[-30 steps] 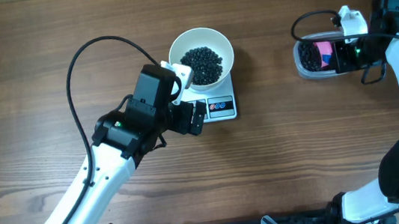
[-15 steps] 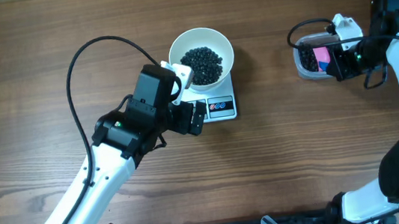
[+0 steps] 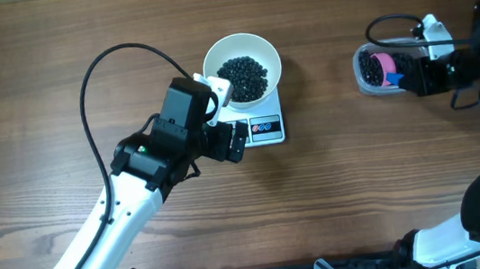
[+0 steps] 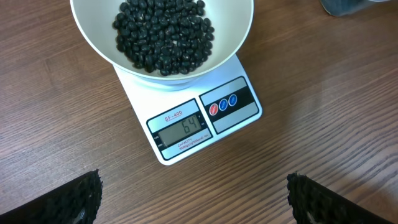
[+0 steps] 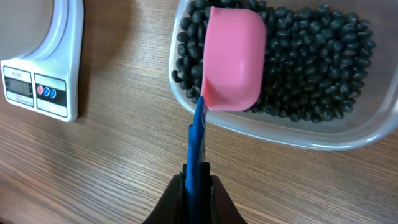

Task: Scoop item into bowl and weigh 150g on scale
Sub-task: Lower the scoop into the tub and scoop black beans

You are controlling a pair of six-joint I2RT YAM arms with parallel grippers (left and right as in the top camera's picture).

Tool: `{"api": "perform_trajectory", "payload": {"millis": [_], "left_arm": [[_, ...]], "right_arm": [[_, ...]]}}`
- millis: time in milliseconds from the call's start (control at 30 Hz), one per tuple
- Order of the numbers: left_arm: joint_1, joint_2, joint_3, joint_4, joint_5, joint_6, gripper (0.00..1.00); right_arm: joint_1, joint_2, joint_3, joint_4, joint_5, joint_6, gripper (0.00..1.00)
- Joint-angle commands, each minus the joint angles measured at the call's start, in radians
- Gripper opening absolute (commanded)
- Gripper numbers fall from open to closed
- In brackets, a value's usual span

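The brown wooden table (image 3: 33,67) holds a small white scale (image 3: 262,129). The white bowl (image 3: 213,63) sits on top of the scale so its load can be weighed. A heap of black beans (image 3: 243,77) lies inside the bowl. The scale's little screen reads 64, so I think more beans are needed.

The left gripper (image 4: 193,194) hangs just in front of the scale. Its jaws are wide apart and hold nothing. Its camera looks at the screen from there.

Well off to the right of the scale is a clear tub (image 5: 298,134) with more beans (image 5: 311,62). The right gripper (image 5: 198,171) is squeezed tight on the blue handle of a pink scoop (image 5: 233,59). The scoop is over the beans in the tub, likely to dig in. I cannot tell if it has beans.
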Motion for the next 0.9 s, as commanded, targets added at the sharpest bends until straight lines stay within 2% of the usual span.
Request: {"api": "perform_trajectory", "payload": {"millis": [0, 533, 867], "left_arm": [[-0.002, 0.003, -0.008, 0.000, -0.013, -0.010, 1.00], [-0.002, 0.003, -0.008, 0.000, -0.013, -0.010, 1.00], [-0.002, 0.003, -0.008, 0.000, -0.013, -0.010, 1.00]], "right_arm": [[-0.037, 0.019, 0.002, -0.011, -0.071, 0.033, 0.04], [-0.098, 0.034, 0.002, -0.010, -0.153, 0.106, 0.04], [-0.197, 0.034, 0.002, -0.008, -0.283, 0.254, 0.04]]}}
